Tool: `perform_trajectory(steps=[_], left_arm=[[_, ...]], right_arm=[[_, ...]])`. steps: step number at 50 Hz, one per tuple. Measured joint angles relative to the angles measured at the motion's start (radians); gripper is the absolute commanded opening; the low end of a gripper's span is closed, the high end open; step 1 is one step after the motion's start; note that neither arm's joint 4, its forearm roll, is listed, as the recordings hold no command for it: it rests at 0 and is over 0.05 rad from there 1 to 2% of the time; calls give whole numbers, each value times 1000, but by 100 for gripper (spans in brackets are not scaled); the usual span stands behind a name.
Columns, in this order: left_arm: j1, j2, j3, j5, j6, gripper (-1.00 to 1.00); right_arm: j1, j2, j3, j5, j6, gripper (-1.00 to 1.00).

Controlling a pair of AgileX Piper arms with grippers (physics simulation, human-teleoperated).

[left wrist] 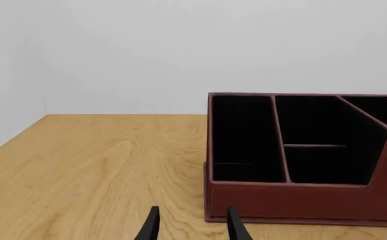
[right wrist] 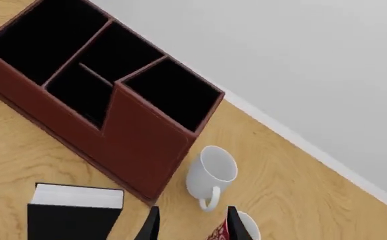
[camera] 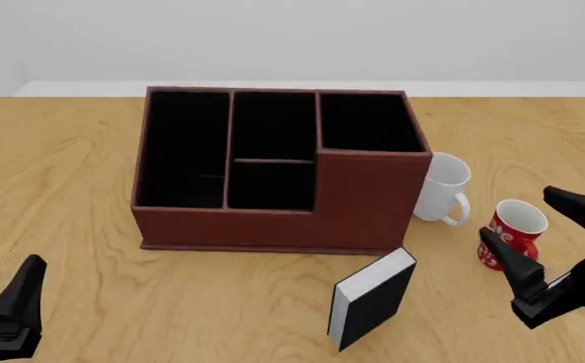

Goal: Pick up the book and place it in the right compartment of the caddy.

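Your right hand (camera: 537, 243) hangs at the right edge of the front view, fingers spread apart with nothing between them, just beside the red mug (camera: 512, 234). Your left hand (left wrist: 191, 225) sits low at the near left corner of the surface (camera: 60, 197); its wrist view shows both fingers parted, gripping nothing, well apart from everything else.

The book (camera: 371, 298) stands upright on the surface, near the front wall of the caddy (camera: 262, 227) and not touching it, a little right of the caddy's middle. White page edges face the camera in the front view; black cover faces right.

The right compartment (camera: 368, 122), at the caddy's far right corner with the taller walls, shows only black lining. A white mug (camera: 442, 188) stands just beside the caddy's right wall, between it and the red mug.
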Motion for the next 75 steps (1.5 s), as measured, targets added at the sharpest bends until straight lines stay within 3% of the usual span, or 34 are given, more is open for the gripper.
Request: perform_trajectory(steps=[13, 28, 38, 50, 61, 75], left_arm=[[0, 0, 0, 0, 0, 100], [0, 0, 0, 0, 0, 100], [0, 0, 0, 0, 0, 100], [0, 0, 0, 0, 0, 100], [0, 0, 0, 0, 0, 100], [0, 0, 0, 0, 0, 100]], right_arm=[[139, 137, -104, 131, -225, 100], [248, 268, -270, 332, -420, 100], [274, 347, -389, 476, -501, 100], [274, 438, -494, 608, -552, 100], [223, 500, -516, 664, -641, 100], [187, 564, -528, 701, -704, 100]])
